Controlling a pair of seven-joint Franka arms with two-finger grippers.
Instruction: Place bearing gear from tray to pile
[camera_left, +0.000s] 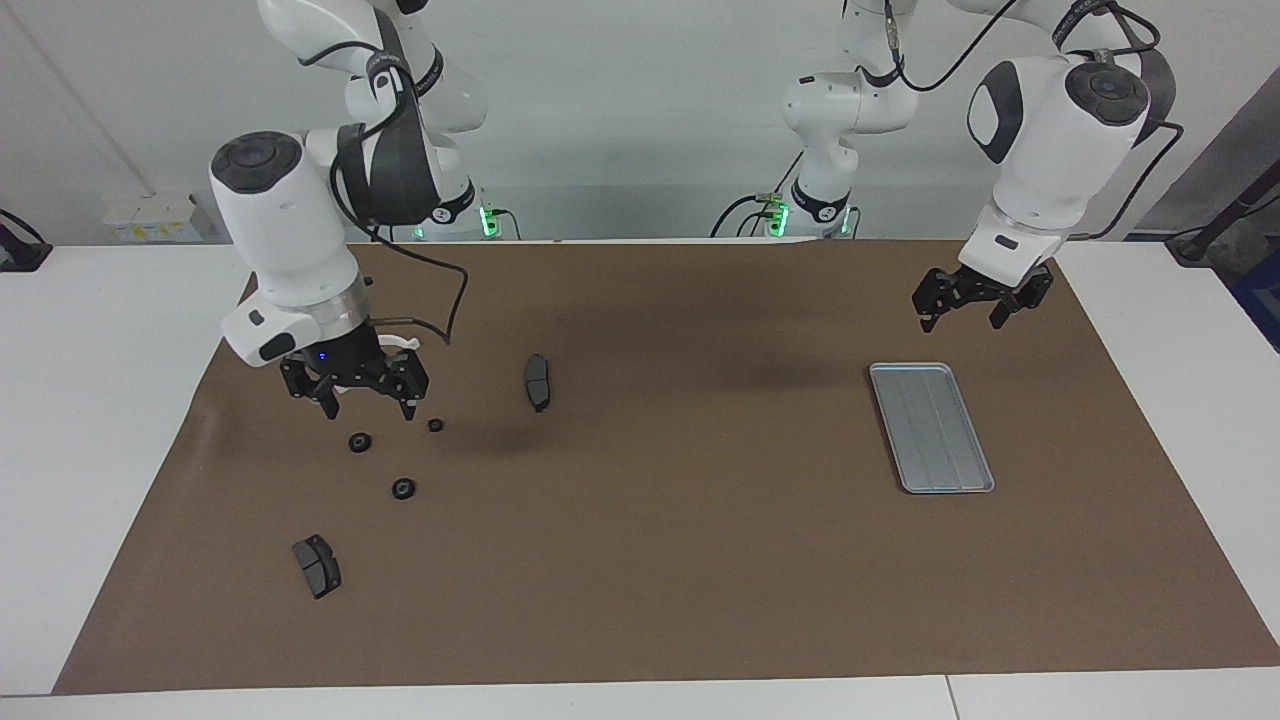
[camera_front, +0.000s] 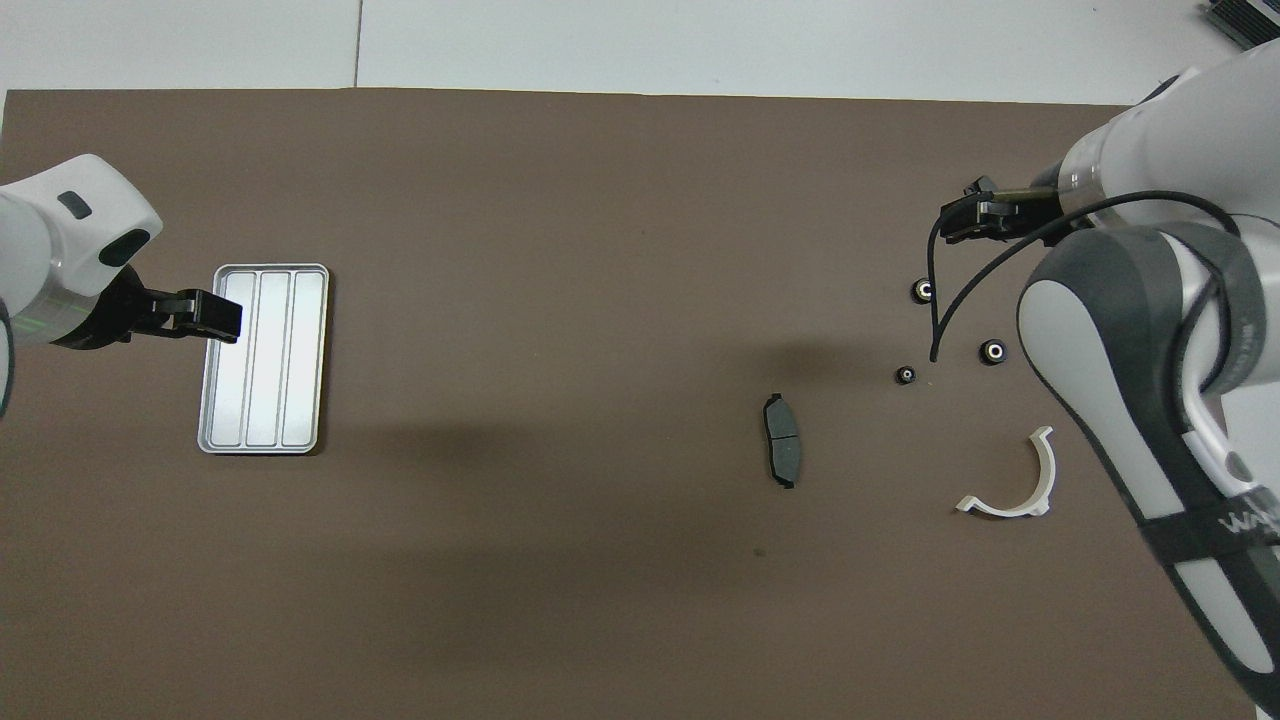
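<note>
Silver tray (camera_left: 931, 427) bare; three bearing gears (camera_left: 403, 489) on table; right end effector (camera_left: 352, 392) released above them; left end effector (camera_left: 980, 301) released, waiting over mat beside tray

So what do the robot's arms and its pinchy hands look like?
Both arms are glossy white with rounded shells, dark grey bands and round dark caps at the joints. Black cables loop along them, and green lights glow at their bases. The right gripper and left gripper are black two-finger claws. A tiny blue light shows on the right one, and grey lettering marks its arm.
</note>
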